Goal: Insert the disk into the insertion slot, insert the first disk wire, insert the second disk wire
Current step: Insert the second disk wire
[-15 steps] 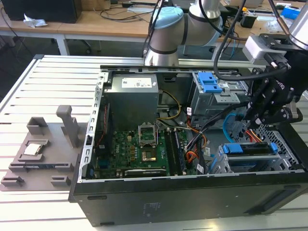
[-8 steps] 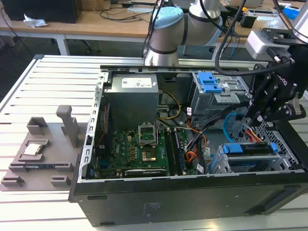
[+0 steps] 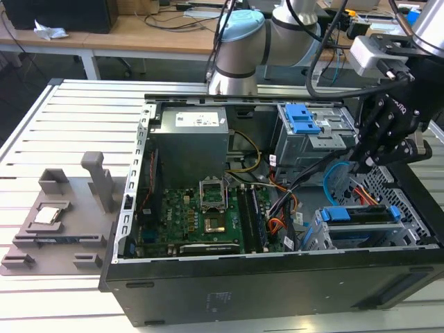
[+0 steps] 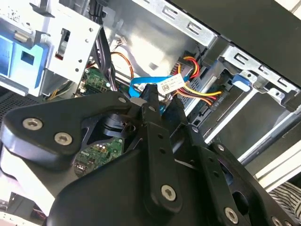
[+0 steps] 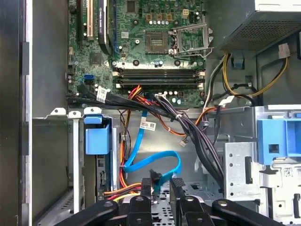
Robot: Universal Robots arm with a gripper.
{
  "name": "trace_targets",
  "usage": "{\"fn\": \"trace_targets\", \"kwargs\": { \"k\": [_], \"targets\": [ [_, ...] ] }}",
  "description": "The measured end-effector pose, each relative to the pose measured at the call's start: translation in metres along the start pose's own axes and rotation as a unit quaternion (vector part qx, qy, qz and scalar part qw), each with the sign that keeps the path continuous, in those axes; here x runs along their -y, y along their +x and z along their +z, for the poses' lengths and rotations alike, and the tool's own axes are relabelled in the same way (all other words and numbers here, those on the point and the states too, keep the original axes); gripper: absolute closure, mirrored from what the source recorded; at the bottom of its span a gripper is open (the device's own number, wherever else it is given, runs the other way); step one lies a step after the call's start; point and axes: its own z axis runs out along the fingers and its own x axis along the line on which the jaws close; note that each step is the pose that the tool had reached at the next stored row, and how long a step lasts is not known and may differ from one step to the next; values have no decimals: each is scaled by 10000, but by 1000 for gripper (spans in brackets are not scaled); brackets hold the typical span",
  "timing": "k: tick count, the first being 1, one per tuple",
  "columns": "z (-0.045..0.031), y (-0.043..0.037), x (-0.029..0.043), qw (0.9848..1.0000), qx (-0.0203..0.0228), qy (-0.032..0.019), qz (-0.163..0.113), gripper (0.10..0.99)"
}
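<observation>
The disk (image 3: 361, 214) in its blue carrier lies inside the insertion slot (image 3: 316, 239), the low silver cage at the exterior view's right; its blue handle (image 5: 96, 139) faces the open case. My gripper (image 5: 161, 186) hangs just behind that cage, part open around the small dark plug of the second disk wire (image 5: 157, 162), whose light-blue loop curves away from the fingertips (image 5: 146, 188). The first disk wire (image 4: 200, 89), a red, orange and yellow bundle, runs beside the gripper (image 4: 162, 101) toward the disk's rear; its plug end is hidden.
The taller grey bay with a blue clip (image 3: 302, 118) stands beyond the gripper (image 3: 366, 166). A thick black cable bundle (image 5: 188, 127) crosses toward the motherboard (image 3: 201, 215). The power supply (image 3: 191, 135) sits at the back. A grey fixture (image 3: 62, 215) lies on the exterior view's left.
</observation>
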Motion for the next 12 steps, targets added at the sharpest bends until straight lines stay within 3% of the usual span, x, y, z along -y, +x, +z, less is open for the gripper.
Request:
{"fn": "trace_targets", "kwargs": {
  "k": [3,8,9,11,12],
  "targets": [
    [6,-1,-77,10000,-3,-2,-48,784],
    [11,-1,-83,10000,-5,-3,-79,784],
    [12,-1,-83,10000,-5,-3,-79,800],
    [14,-1,-83,10000,-5,-3,-79,922],
    [14,0,-83,10000,-5,-3,-79,925]
  ]
}}
